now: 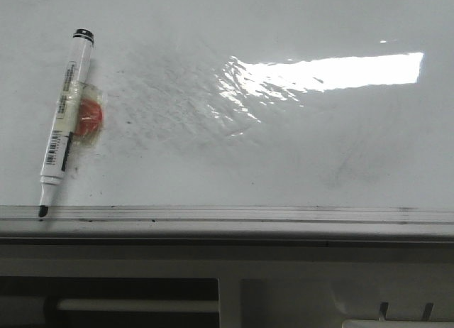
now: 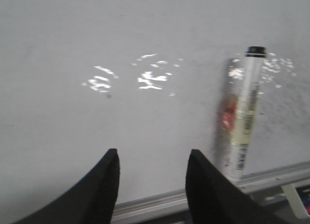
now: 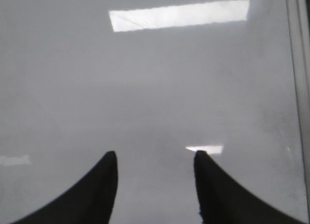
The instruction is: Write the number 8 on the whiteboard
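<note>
The whiteboard (image 1: 284,150) lies flat, glossy white with faint grey smudges and a bright glare patch. No number 8 shows on it. A white marker (image 1: 65,126) with a black cap end and an uncapped black tip lies on the board at the left, its tip at the grey edge rail, resting over a red disc wrapped in clear tape (image 1: 89,117). My left gripper (image 2: 152,156) is open and empty above the board, with the marker (image 2: 246,115) beside one finger. My right gripper (image 3: 155,158) is open and empty over bare board. Neither gripper shows in the front view.
The grey metal edge rail (image 1: 248,216) runs along the board's near side. Below it is white plastic casing with slots (image 1: 227,292). The rail also shows in the left wrist view (image 2: 160,204) and along one side of the right wrist view (image 3: 299,64).
</note>
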Motion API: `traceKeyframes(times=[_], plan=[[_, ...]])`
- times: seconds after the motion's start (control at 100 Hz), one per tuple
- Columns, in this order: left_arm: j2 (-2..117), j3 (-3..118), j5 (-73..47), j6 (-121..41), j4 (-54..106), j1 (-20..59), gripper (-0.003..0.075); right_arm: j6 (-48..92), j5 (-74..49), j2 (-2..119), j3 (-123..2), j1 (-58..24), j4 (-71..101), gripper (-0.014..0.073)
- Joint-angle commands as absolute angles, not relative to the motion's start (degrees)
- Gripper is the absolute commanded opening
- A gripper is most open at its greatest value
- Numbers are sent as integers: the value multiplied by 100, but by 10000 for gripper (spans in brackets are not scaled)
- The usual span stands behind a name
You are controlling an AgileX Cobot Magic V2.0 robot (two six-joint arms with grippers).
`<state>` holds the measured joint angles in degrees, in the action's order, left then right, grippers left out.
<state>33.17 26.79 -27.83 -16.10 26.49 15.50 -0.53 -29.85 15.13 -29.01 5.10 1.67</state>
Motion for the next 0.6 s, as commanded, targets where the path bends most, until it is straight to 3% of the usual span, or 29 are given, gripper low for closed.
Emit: traceKeyframes(times=[0.0,0.29,0.59], plan=[[3658,2904,-2321,-1835,3176,1972,304,-49,-2684,1686,-3132,293,90,394],[4868,2904,-1445,-1835,4006,3047,304,-49,-2846,1842,-3132,51,87,394],[5745,2908,-920,-1835,4123,3471,302,-49,-2846,1842,-3132,51,109,394]])
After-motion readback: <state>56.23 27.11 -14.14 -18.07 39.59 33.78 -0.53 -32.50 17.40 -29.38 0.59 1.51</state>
